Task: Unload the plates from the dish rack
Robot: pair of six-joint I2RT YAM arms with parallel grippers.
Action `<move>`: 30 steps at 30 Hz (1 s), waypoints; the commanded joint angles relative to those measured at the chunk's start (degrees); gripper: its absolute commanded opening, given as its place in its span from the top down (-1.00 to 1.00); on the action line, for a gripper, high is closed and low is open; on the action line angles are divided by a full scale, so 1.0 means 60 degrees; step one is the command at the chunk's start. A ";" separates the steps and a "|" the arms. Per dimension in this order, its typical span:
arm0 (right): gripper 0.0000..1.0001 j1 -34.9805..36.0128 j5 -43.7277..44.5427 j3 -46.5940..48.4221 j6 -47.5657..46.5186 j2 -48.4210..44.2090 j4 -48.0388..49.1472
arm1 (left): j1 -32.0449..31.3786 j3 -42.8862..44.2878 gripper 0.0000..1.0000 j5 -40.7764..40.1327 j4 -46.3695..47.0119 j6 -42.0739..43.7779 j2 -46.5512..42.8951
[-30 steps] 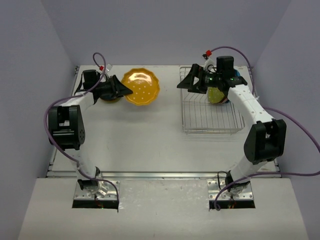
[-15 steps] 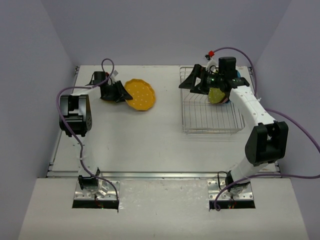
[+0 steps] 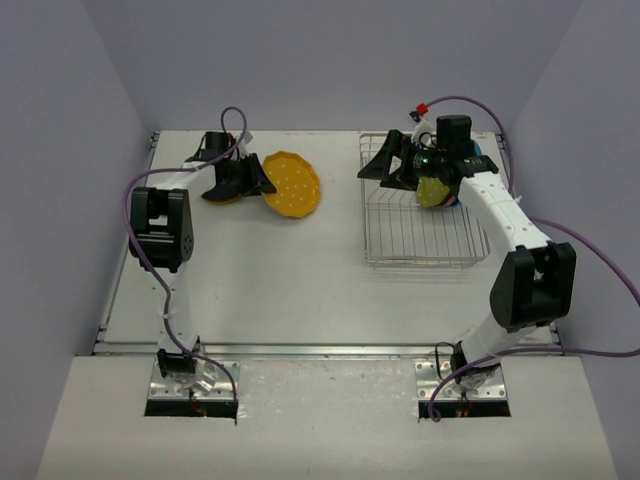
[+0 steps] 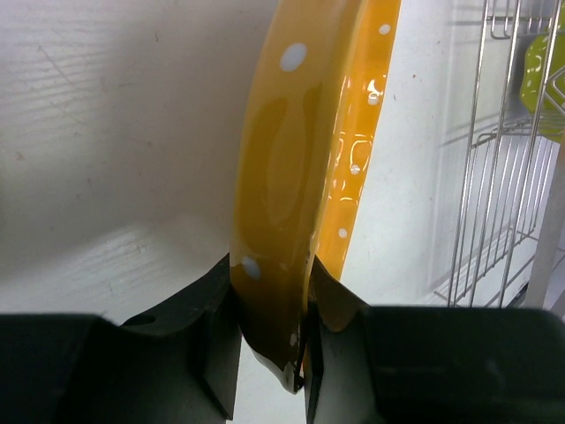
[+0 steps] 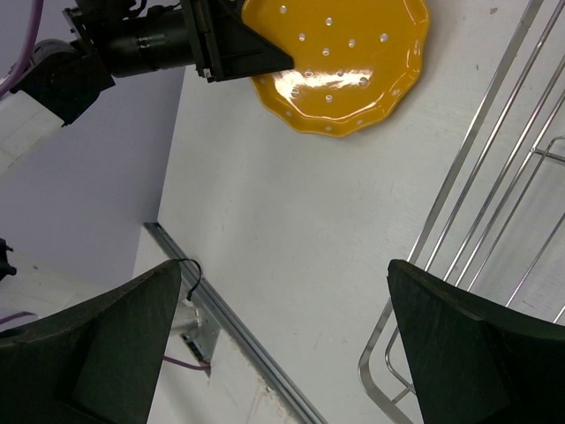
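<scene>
Left gripper [image 4: 269, 305] pinches yellow plate [image 3: 291, 184] at its rim (tilted) — right gripper [image 5: 282, 300] gapes above rack [image 3: 415, 263].

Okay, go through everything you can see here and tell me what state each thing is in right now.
dish rack: near slots bare, plates only at its far right end.
yellow-orange plate: out of the rack, tilted, held by its rim.
lime green plate: standing in the rack, partly hidden.
left gripper: shut on the yellow-orange plate's rim.
right gripper: open, empty, hovering at the dish rack's far left corner.
</scene>
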 commanded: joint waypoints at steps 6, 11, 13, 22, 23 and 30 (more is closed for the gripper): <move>-0.98 -0.0005 -0.0096 0.0121 0.0019 -0.0104 0.0181 | -0.0118 0.1300 0.40 -0.0689 -0.0209 0.0458 0.1048; -0.98 -0.0005 -0.0177 0.0187 0.0063 0.0042 0.0175 | -0.0221 0.1322 0.15 -0.1033 -0.0254 0.0486 0.1200; -0.98 -0.0005 -0.0183 0.0223 0.0049 0.0085 0.0181 | -0.0254 0.1329 0.07 -0.1374 -0.0293 0.0545 0.1207; -0.98 -0.0005 0.1182 0.0621 -0.0693 -0.0004 -0.0486 | -0.0654 0.1320 -0.19 -0.3178 -0.0655 0.0844 0.0455; -0.98 -0.0005 0.1624 0.0705 -0.0874 -0.0065 -0.0664 | -0.0725 0.1249 -0.20 -0.3412 -0.0645 0.0888 0.0270; -0.97 -0.0005 0.5341 0.1186 -0.2541 -0.0584 -0.1791 | -0.1470 0.0514 -0.21 -0.5208 -0.0196 0.1286 -0.2500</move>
